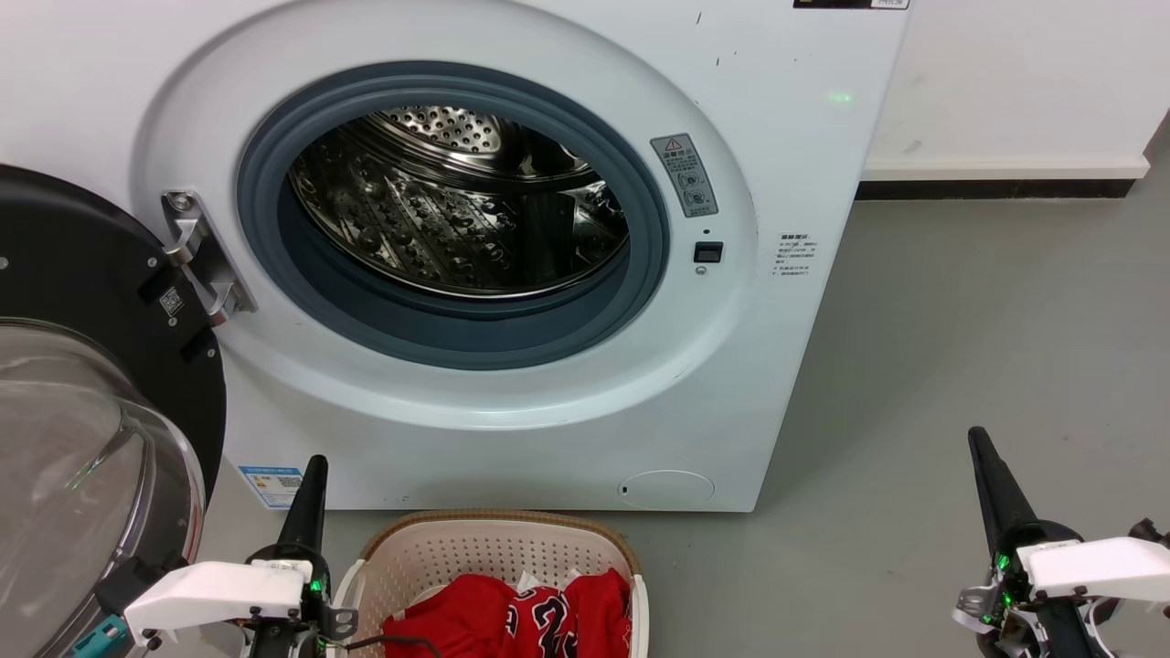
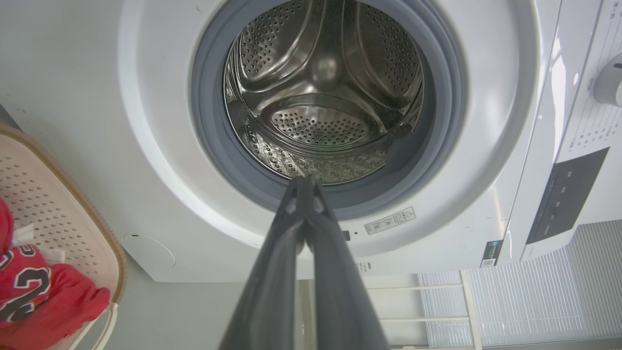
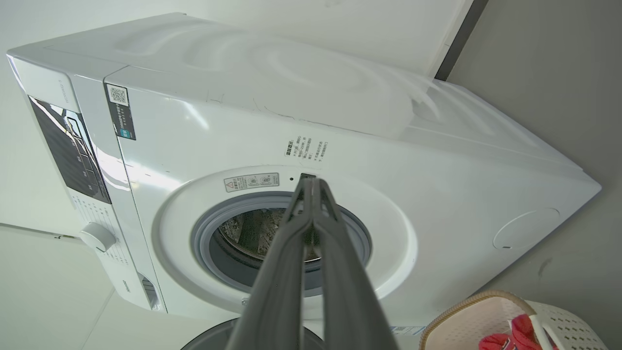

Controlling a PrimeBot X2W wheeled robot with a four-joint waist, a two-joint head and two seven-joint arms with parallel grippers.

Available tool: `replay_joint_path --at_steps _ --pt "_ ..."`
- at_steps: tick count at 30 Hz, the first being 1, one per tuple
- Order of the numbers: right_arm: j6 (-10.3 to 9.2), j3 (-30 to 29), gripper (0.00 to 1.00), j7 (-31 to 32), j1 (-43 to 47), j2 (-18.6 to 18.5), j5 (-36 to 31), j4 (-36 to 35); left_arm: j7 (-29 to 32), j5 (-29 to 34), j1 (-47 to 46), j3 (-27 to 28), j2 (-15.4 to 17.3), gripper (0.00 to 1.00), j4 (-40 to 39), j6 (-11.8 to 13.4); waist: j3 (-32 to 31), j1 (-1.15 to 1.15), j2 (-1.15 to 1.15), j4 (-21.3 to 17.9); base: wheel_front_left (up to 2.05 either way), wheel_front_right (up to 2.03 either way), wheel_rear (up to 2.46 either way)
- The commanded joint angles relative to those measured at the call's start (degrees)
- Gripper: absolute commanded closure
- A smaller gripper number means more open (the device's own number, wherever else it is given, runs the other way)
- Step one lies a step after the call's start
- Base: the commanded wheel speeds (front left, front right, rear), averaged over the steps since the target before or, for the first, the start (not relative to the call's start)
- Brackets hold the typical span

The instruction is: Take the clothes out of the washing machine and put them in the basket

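Now, one washing machine (image 1: 512, 439), one basket (image 1: 475, 551) (clothes (image 1: 471, 614) inside).

Head view looks down at washing machine (image 1: 786, 110), near; wrist views share drum (image 2: 320, 97).

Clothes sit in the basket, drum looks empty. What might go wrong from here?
1. The open door stands close beside the left gripper; a sideways swing might strike its glass.
2. The grey ring hides the drum's near floor, so a small garment might remain unseen.
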Motion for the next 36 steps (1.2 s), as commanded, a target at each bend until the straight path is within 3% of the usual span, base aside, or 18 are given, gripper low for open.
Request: replay_joint_path --at_steps 1,29,36 --pt "-0.01 -0.16 1.00 0.41 -1.43 -0.26 1.49 0.07 0.35 -1.46 -1.11 0.26 0.01 1.00 0.00 -0.33 0.02 0.00 0.00 0.02 0.00 0.00 0.00" --pt "-0.02 -0.72 1.00 3.67 -2.83 -0.07 14.44 1.79 3.34 -13.97 -2.61 0.50 -0.04 1.00 0.90 -0.70 0.39 0.00 0.00 0.36 0.00 0.00 0.00" --pt "-0.02 -0.79 1.00 3.65 -2.82 0.02 14.40 1.79 3.37 -14.07 -2.65 0.49 -0.04 1.00 0.88 -0.73 0.40 0.00 0.00 0.37 0.00 0.00 0.00"
